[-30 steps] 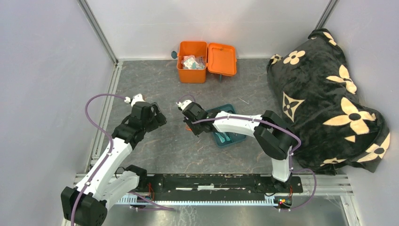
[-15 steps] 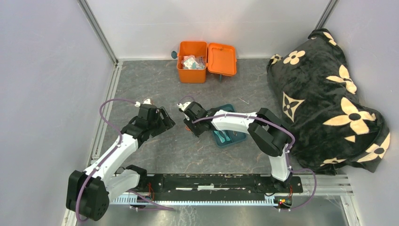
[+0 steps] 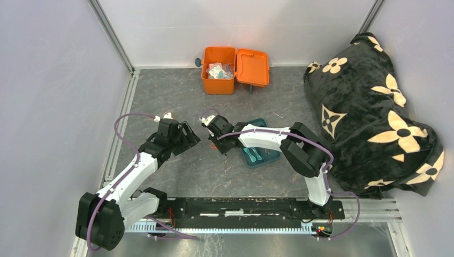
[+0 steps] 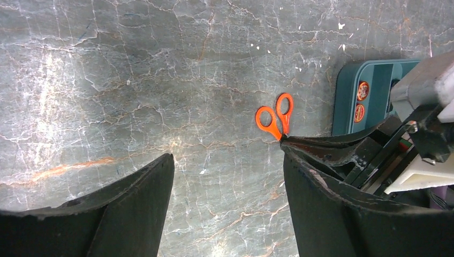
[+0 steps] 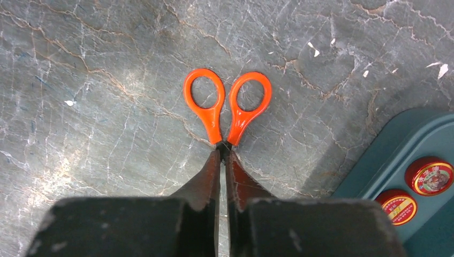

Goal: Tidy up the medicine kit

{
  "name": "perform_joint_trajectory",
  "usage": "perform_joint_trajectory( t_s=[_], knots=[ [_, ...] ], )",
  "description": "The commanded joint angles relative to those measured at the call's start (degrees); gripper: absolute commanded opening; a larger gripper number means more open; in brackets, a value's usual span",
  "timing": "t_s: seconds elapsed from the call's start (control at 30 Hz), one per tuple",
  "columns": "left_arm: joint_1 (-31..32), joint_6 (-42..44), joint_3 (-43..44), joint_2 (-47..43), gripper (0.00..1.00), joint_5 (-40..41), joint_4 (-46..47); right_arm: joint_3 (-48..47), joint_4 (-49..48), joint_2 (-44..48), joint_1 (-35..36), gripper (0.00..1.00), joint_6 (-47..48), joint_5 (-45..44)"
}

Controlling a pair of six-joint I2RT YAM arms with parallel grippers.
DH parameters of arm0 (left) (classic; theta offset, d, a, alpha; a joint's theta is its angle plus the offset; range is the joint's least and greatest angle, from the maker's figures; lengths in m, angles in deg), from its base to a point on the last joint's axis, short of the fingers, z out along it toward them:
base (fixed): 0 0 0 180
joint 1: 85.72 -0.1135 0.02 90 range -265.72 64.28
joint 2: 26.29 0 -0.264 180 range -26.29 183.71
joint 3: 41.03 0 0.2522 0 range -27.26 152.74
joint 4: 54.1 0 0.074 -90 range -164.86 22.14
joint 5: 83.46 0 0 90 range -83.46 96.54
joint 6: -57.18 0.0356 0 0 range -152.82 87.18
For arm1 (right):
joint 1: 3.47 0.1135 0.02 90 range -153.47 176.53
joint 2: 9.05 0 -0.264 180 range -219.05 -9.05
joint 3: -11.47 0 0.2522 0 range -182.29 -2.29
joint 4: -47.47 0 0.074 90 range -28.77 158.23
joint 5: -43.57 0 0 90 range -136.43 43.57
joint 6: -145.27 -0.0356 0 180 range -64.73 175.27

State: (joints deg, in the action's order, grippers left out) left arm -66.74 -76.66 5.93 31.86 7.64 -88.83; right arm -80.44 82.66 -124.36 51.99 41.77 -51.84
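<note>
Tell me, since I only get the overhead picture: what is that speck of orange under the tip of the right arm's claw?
Observer: A small pair of scissors with orange finger loops. The right gripper is shut on the blade end, which is hidden.
Operator: Is there anything in the teal tray next to it?
Observer: The right wrist camera shows two round red tins in one corner of the teal tray.
Operator: Is the left claw holding something too?
Observer: No. Its own camera shows the left gripper wide open and empty, facing the scissors.
</note>
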Motion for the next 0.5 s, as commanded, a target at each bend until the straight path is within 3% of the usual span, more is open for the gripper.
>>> perform_joint_trajectory(
  t_s=[0.0, 0.2, 0.47],
  knots=[
    [-0.18, -2.35, -1.12, 0.24, 0.80, -0.81, 2.63, 4.00, -0.32, -0.21, 0.00, 0.00, -0.85, -2.15],
    [-0.19, -2.89, -2.64, 2.85, 0.80, -5.23, 7.97, 9.48, -8.79, 8.02, -0.89, 0.00, -3.39, -0.18],
    [-0.20, -3.45, -3.35, 7.77, 0.76, -11.96, 16.44, 14.19, -15.01, 11.65, -2.35, 0.00, -6.72, 7.39]
  ],
)
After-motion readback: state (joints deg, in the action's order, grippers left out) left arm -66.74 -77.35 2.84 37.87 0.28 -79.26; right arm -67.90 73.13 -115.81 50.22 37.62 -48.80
